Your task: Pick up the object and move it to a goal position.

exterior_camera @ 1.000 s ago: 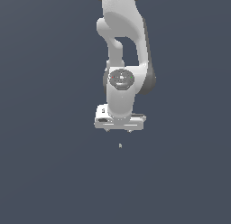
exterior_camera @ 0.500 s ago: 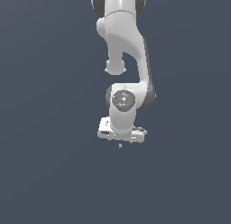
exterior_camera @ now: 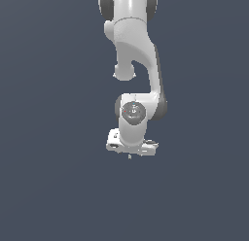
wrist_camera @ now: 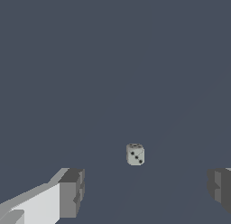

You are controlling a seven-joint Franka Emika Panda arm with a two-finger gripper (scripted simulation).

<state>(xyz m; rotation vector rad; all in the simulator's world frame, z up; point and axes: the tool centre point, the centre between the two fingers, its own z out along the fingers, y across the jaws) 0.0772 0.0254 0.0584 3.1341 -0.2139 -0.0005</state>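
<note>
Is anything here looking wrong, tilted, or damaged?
Nothing stands out. The object, a small pale die with dark pips, sits whole on the bare grey floor, apart from both fingers. The gripper is open around it, jaws wide and not touching it. Its exact tilt is hard to judge.

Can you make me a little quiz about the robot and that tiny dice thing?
1. True or false: the hand is already squeezing the dice.
2. In the wrist view, the dice sits: A) between the two fingers, touching neither; B) pressed against one finger; C) out of sight.
3. Fill in: in the exterior view, the dice shows as a pale speck just ____ the hand.

Key:
1. False. The fingers are wide apart.
2. A.
3. Below.
</note>
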